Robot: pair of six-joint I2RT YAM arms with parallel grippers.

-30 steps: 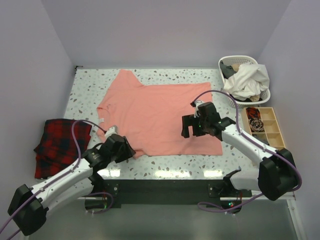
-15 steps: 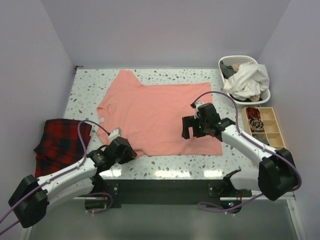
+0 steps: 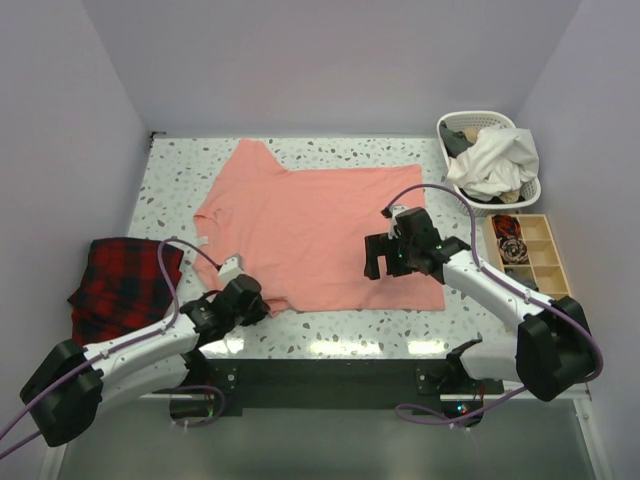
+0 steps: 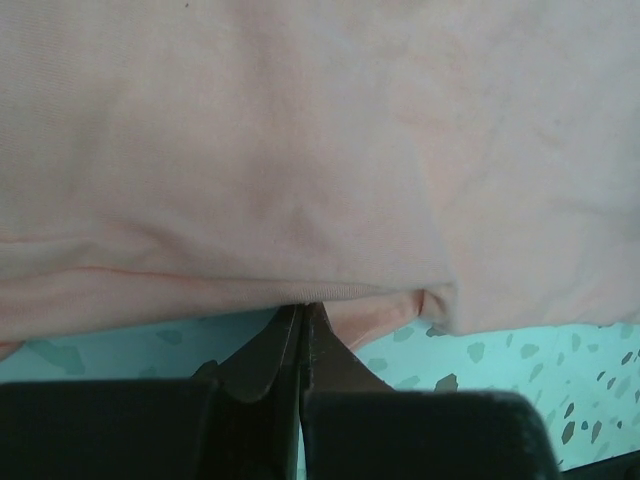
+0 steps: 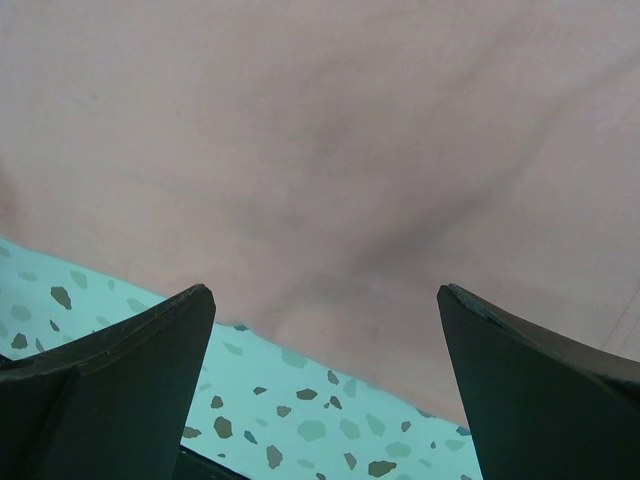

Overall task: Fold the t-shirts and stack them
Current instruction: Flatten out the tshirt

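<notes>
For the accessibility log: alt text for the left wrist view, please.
Left gripper, jaws shut, tips touching the hem of a plain salmon-pink cotton t-shirt that fills the view; speckled terrazzo table shows below.

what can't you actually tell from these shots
- Left wrist view: whether the left gripper, jaws shut, has actually pinched the t-shirt; the hem's fold covers the tips.
- Top view: what lies under the white cloth in the basket; the cloth hides it.
- Top view: the items in the wooden tray; too small.
- Right wrist view: the t-shirt's outline; cut off by the frame.
</notes>
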